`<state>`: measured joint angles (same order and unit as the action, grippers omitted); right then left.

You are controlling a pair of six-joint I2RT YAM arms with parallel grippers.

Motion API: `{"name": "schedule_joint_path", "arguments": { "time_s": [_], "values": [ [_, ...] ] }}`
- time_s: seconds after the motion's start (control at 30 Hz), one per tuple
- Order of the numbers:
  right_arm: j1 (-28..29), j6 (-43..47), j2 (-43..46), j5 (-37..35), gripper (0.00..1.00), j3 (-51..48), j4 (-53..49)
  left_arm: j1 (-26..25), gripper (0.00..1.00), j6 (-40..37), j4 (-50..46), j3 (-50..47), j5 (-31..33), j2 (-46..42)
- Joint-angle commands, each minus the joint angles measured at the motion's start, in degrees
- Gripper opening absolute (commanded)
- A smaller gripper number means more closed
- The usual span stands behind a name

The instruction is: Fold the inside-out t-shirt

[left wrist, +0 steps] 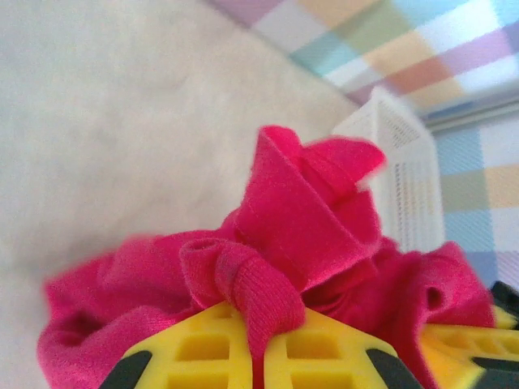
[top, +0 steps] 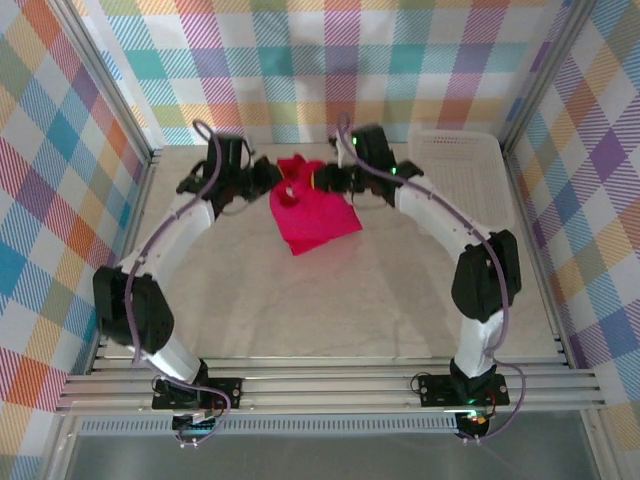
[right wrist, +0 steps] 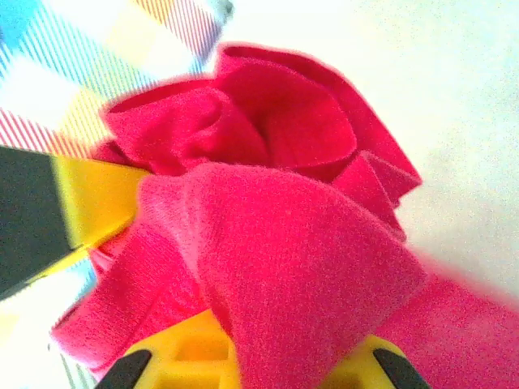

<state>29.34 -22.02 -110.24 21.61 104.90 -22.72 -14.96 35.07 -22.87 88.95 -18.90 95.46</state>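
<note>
Arching inward, hands (top: 266, 178) (top: 318, 180) pinch t-shirt (top: 312, 222).

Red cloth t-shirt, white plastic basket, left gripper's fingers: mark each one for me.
Bright red cloth t-shirt (top: 318, 222): top external view, spread lower cloth.
White perforated plastic basket (top: 468, 180): top external view, its bare floor.
Left gripper's yellow fingers (left wrist: 203, 350): left wrist view, one finger's face.

The pale table (top: 350, 300) bears the red t-shirt (top: 312, 225) and a white basket (top: 470, 180).
</note>
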Motion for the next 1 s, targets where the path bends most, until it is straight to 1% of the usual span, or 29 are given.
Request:
{"name": "schedule_joint_path", "arguments": {
  "time_s": [0.0,0.1,0.17,0.2,0.27,0.3,0.33,0.4,0.43,0.47,0.53,0.57,0.6,0.67,0.73,0.77,0.87,0.97],
  "values": [
    [-2.4,5.6,-9.9,-1.1,0.00,16.1,-9.4,3.9,0.00,-4.1,-7.7,15.7,-0.9,9.9],
    [-3.3,6.8,-19.8,-2.1,0.00,33.1,-12.6,6.2,0.00,-4.5,-11.8,32.3,-3.8,20.2],
    [-4.1,5.9,-26.3,-2.3,0.00,43.6,-11.6,7.5,0.00,-4.3,-14.2,43.6,-5.3,27.1],
    [-4.3,5.3,-28.9,-2.5,0.01,47.2,-10.2,8.2,0.00,-3.9,-14.8,49.1,-6.0,30.3],
    [-4.8,3.8,-33.5,-2.8,0.01,52.2,-5.7,9.1,0.00,-3.1,-15.5,57.5,-7.7,35.4],
    [-5.0,3.0,-34.8,-2.6,0.02,53.0,-2.8,9.5,0.00,-2.7,-15.7,61.2,-8.5,37.4],
    [-5.1,2.4,-35.4,-2.3,0.02,52.8,-0.8,9.6,0.00,-2.5,-15.3,62.6,-9.3,38.2],
    [-5.0,1.0,-35.6,0.1,0.00,51.8,0.7,9.0,0.00,-3.2,-14.2,60.7,-10.5,37.3],
    [-5.0,0.5,-35.2,1.8,0.00,50.9,0.2,8.3,0.00,-4.2,-13.4,57.7,-11.0,35.9],
    [-4.7,0.7,-34.2,4.0,0.00,48.7,-0.9,7.1,0.00,-5.7,-11.5,51.5,-11.2,32.8],
    [-3.6,2.1,-30.9,6.2,0.00,41.2,-4.0,4.0,0.00,-7.7,-3.9,34.0,-9.5,24.2],
    [-2.9,2.7,-27.4,8.0,0.00,33.5,-2.5,2.5,0.00,-7.9,1.0,23.5,-8.1,19.2],
    [-2.2,2.7,-24.1,8.7,0.00,24.7,0.5,1.4,0.00,-7.6,4.5,15.3,-6.6,15.4],
    [-0.2,2.0,-14.3,8.4,0.00,2.1,11.9,-0.1,0.00,-5.7,11.6,-1.3,-4.9,8.0],
    [1.6,1.0,-6.3,6.6,0.00,-14.0,18.8,-0.8,0.00,-4.0,14.7,-14.0,-3.3,2.4],
    [2.3,0.2,-3.0,5.8,0.00,-20.0,20.2,-0.9,0.00,-2.4,16.7,-20.2,-2.8,-0.5],
    [3.2,-3.8,5.3,4.4,0.00,-34.9,25.7,-1.6,0.00,2.1,20.9,-34.2,-1.7,-9.6],
    [4.3,-5.6,11.1,3.0,0.00,-43.1,26.6,-3.6,0.00,3.1,19.3,-41.5,1.4,-17.1]
  ]
}}
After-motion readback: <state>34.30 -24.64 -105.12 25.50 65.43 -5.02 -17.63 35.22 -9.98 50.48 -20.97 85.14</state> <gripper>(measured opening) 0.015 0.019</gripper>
